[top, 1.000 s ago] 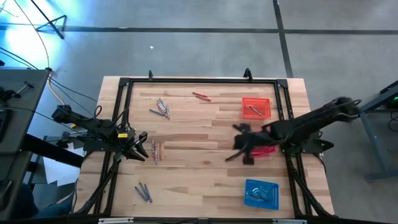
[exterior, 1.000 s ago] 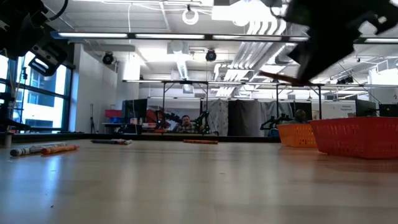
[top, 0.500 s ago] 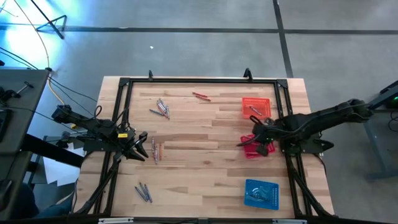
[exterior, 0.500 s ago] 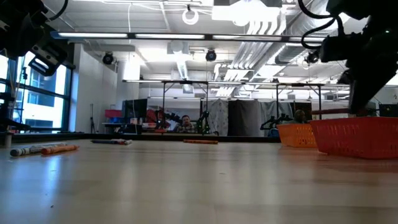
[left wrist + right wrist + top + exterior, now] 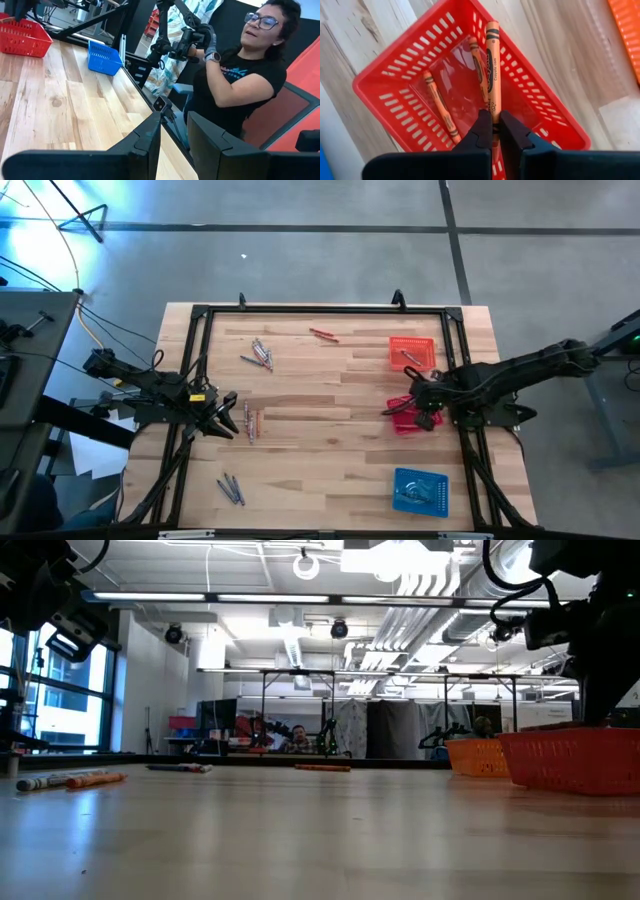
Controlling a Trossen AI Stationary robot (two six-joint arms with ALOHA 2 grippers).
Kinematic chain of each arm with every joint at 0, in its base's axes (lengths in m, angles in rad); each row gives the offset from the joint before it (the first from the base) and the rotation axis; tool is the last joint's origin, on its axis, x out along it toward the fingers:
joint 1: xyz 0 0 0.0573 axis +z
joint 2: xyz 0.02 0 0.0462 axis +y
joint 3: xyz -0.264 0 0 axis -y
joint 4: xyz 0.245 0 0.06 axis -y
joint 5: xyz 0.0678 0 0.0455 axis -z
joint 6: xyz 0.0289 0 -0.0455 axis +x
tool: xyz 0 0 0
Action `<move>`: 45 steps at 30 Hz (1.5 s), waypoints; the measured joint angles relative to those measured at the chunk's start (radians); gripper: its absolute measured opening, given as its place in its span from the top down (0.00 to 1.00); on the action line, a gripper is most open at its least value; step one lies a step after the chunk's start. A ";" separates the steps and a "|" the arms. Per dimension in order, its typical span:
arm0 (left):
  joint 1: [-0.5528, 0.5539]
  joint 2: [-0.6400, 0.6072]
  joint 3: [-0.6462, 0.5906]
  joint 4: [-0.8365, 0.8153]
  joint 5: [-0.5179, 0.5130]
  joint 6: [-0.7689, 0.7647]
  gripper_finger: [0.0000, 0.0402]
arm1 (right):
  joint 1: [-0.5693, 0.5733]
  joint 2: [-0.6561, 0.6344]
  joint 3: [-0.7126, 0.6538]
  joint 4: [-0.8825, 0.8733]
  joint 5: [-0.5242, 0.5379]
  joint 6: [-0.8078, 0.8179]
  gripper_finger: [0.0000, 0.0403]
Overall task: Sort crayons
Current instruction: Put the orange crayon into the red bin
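Note:
My right gripper (image 5: 415, 408) hangs over the red basket (image 5: 395, 95) at the table's right, shut on a reddish-orange crayon (image 5: 493, 65). Two more crayons (image 5: 440, 107) lie on that basket's floor. Loose crayons lie on the wood: a group at the far left (image 5: 262, 355), a red pair at the far middle (image 5: 322, 334), some near my left gripper (image 5: 250, 420) and some at the near left (image 5: 231, 488). My left gripper (image 5: 172, 135) waits open at the table's left edge, pointing level, with nothing between its fingers. My right gripper pinches one end of the crayon (image 5: 493, 112) between its two fingertips. The fingers point steeply down from above, and the crayon sticks out roughly level, crosswise to them, above the red basket. Whether its far end touches the basket I cannot tell.
An orange basket (image 5: 412, 352) stands at the far right with a crayon in it, a blue basket (image 5: 420, 490) at the near right. A black frame (image 5: 320, 308) runs round the table. A person (image 5: 240, 85) sits beyond the table's near edge.
My right gripper has carried the crayon from just right of the table's middle toward the right edge and now stands over the red basket. It has tipped from a slant to steeply downward, rolled, and sunk a little. It stayed shut. Most of this happened early in the second.

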 joint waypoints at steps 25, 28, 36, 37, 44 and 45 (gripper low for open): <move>0.000 0.000 0.000 0.000 0.000 0.000 0.79 | 0.067 0.000 0.001 0.007 -0.094 0.018 1.00; 0.000 0.000 0.000 0.000 0.000 0.000 0.79 | 0.084 0.000 0.000 0.009 -0.093 0.032 1.00; 0.000 0.000 0.000 0.000 0.000 0.000 0.79 | 0.120 0.000 0.001 0.028 -0.093 0.032 1.00; 0.000 0.000 0.000 0.000 0.000 0.000 0.79 | 0.123 0.000 0.001 0.028 -0.093 0.033 1.00; 0.000 0.000 0.000 0.000 0.000 0.000 0.79 | 0.127 0.000 0.001 0.029 -0.092 0.032 1.00; 0.000 0.000 0.000 0.000 0.000 0.000 0.79 | 0.127 0.000 0.001 0.029 -0.092 0.033 1.00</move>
